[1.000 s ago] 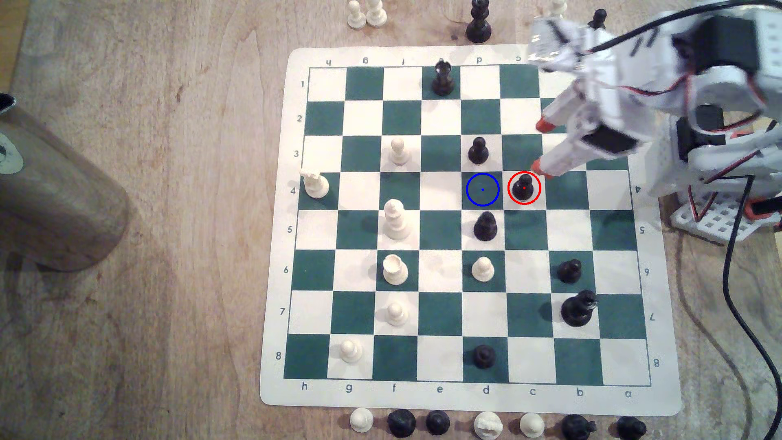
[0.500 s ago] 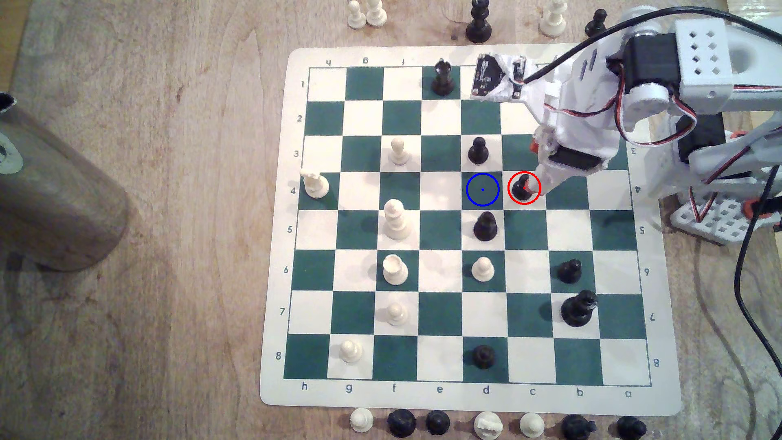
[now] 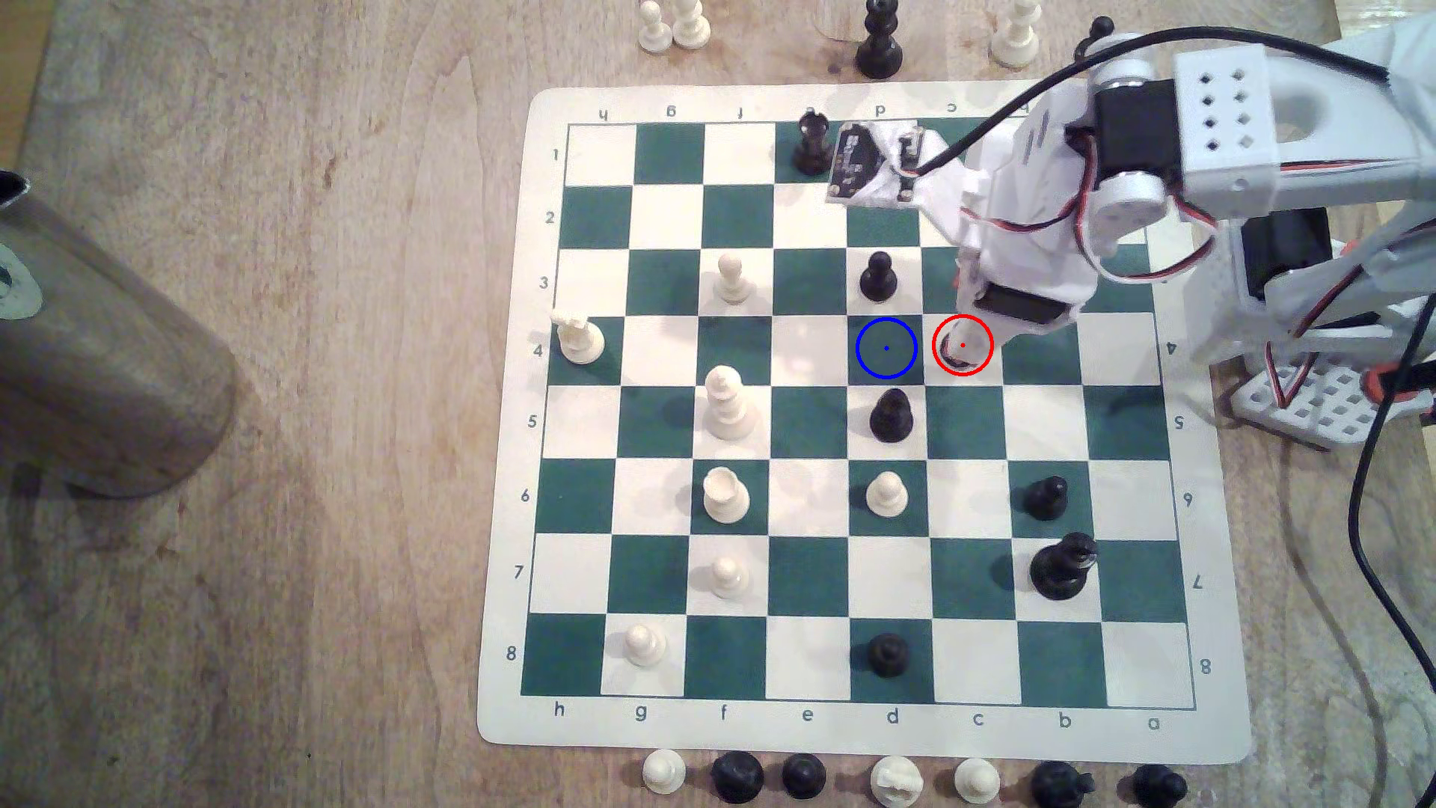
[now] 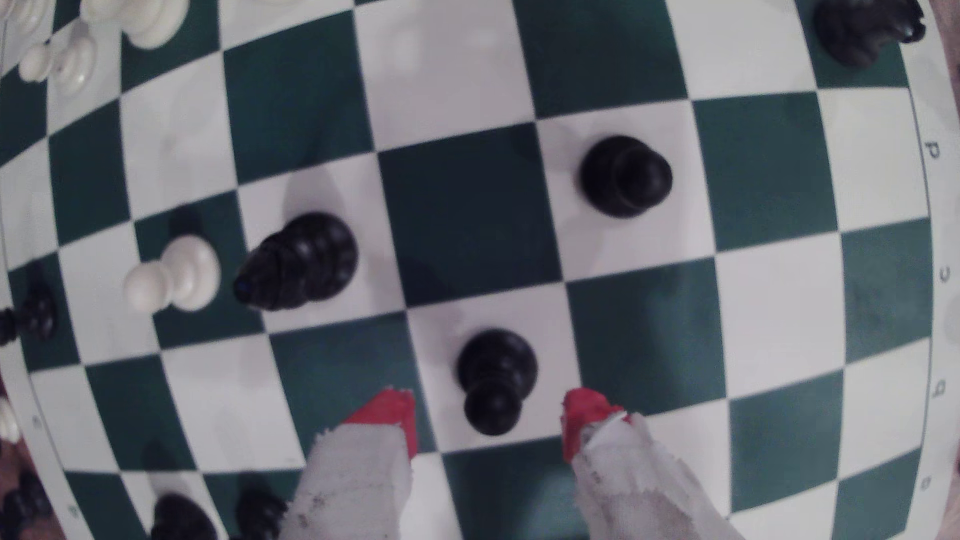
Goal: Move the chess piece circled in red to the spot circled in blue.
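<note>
Here the fingers point(image 4: 488, 415) are spread wide, nothing held, with the chess piece circled in red point(image 4: 496, 384) standing untouched between them. If closed off-centre, it could be tipped toward the spot circled in blue point(image 3: 886, 348) just beyond.

The black pawn point(image 4: 496, 379) stands upright on a white square beside the blue-ringed green square point(image 3: 886, 348).

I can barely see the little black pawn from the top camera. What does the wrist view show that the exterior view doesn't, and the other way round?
Wrist view alone: the black pawn plainly standing between the gripper's open red fingertips, untouched. Exterior view alone: the blue-ringed square beside it, the red ring, and the arm covering most of the pawn. Both: the green-and-white board and a neighbouring black pawn.
</note>
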`<move>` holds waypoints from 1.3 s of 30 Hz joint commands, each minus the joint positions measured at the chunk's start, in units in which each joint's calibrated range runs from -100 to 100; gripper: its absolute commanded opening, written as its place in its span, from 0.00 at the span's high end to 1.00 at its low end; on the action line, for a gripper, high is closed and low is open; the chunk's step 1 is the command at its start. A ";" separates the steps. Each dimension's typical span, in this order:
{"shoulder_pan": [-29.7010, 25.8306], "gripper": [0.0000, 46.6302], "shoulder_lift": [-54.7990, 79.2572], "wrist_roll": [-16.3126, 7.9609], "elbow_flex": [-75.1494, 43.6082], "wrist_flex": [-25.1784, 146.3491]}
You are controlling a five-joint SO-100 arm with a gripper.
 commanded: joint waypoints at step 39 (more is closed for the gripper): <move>-1.96 0.87 8.94 -0.20 0.14 -5.65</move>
